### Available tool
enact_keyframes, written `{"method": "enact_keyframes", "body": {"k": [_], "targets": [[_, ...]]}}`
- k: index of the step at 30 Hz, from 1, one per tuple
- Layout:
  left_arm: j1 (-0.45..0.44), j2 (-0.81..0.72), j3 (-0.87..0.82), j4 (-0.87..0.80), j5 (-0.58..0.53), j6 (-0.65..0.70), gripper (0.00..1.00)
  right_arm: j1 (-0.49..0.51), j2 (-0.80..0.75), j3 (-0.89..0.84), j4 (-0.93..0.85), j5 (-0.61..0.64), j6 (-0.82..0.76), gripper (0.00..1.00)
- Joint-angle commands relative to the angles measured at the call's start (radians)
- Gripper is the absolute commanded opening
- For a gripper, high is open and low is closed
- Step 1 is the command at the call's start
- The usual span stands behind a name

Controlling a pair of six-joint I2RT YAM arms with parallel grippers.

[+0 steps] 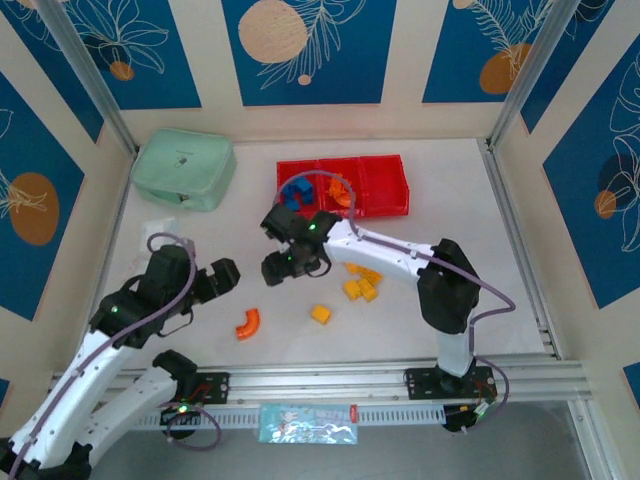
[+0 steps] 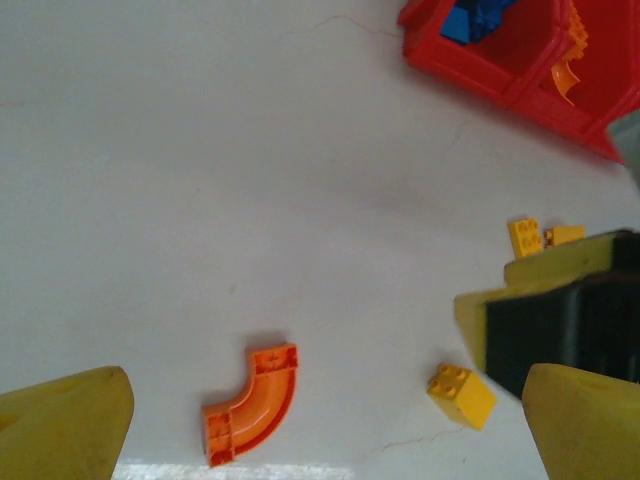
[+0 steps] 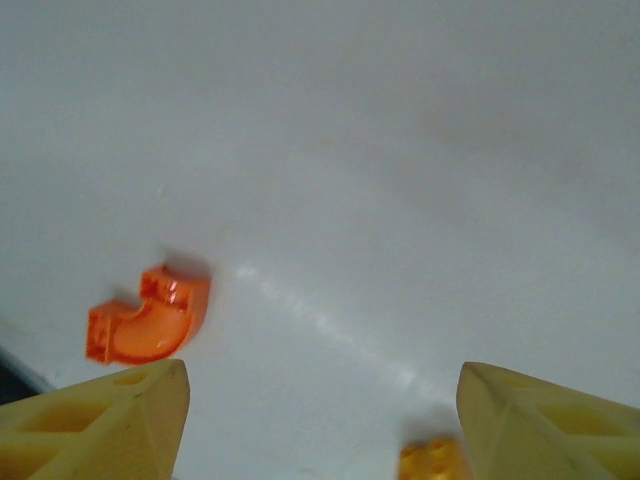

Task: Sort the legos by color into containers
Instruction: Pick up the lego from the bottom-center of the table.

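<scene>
Orange arch [image 2: 250, 400] near L end effector [image 2: 320, 440] & R end effector [image 3: 320, 425], jaws wide

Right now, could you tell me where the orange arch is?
In the top view, the orange arch lies on the table near the left gripper, left of a lone yellow brick.

Bright even light; right wrist view soft-focused.
</scene>
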Motion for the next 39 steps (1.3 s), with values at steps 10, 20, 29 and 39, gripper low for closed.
{"method": "enact_keyframes", "body": {"k": [10,20,29,39], "targets": [[0.012,-0.115,-0.028,-0.175,-0.023,-0.085,0.99,0.166,0.157,0.078,0.022,0.007,0.216,0.79],[0.012,-0.118,-0.004,-0.182,-0.041,-0.072,0.99,0.199,0.332,0.215,-0.004,0.008,0.281,0.84],[0.012,-0.119,0.005,-0.184,-0.043,-0.057,0.99,0.219,0.369,0.232,-0.101,0.111,0.282,0.74],[0.012,-0.119,-0.002,-0.177,-0.044,-0.063,0.99,0.232,0.412,0.269,-0.071,0.073,0.283,0.64]]}}
